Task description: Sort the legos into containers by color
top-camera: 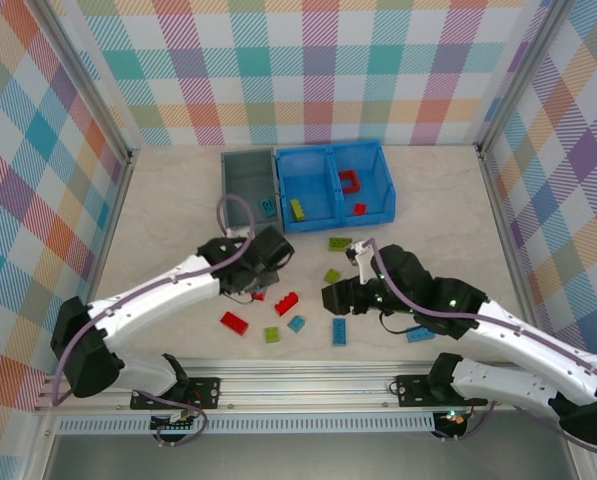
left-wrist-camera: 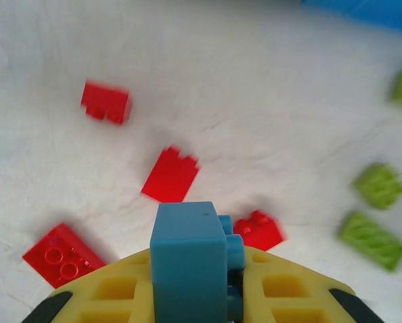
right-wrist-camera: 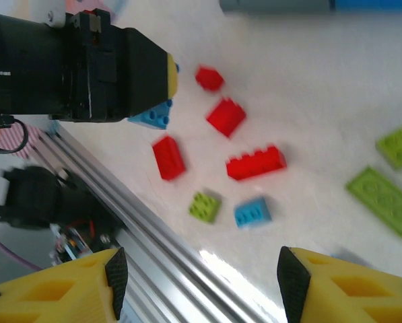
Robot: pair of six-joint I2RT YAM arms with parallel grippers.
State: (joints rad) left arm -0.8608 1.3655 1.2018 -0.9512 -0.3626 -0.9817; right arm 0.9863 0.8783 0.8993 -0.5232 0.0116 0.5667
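The left pincer (left-wrist-camera: 195, 293) is squeezing a light blue brick (left-wrist-camera: 187, 252) tight between its yellow fingers (left-wrist-camera: 110, 291), and the brick is standing up tall in the grip. Just in front of this pincer a flat red brick (left-wrist-camera: 170, 175) is lying on the white table (left-wrist-camera: 268, 101). A small red brick (left-wrist-camera: 258, 230) is sitting right beside the held one on its right, and a wide red brick (left-wrist-camera: 62, 254) is lying near the pincer on its left. Farther off to the right a green brick (left-wrist-camera: 379, 185) and a longer green brick (left-wrist-camera: 372, 239) are lying close together. The right pincer (right-wrist-camera: 201, 286) is keeping its fingers wide apart with nothing between them. In front of it a little green brick (right-wrist-camera: 204, 206) and a little blue brick (right-wrist-camera: 252, 212) are lying side by side, with a long red brick (right-wrist-camera: 256, 163) just past them. Well beyond both pincers the grey bin (top-camera: 240, 170) and the blue bin (top-camera: 385, 180) are standing side by side, touching. The grey bin is holding a blue piece (top-camera: 268, 205). The blue bin's left room is holding a green piece (top-camera: 297, 209), and its right room is holding a red square frame (top-camera: 350, 182) and a tiny red piece (top-camera: 359, 209).
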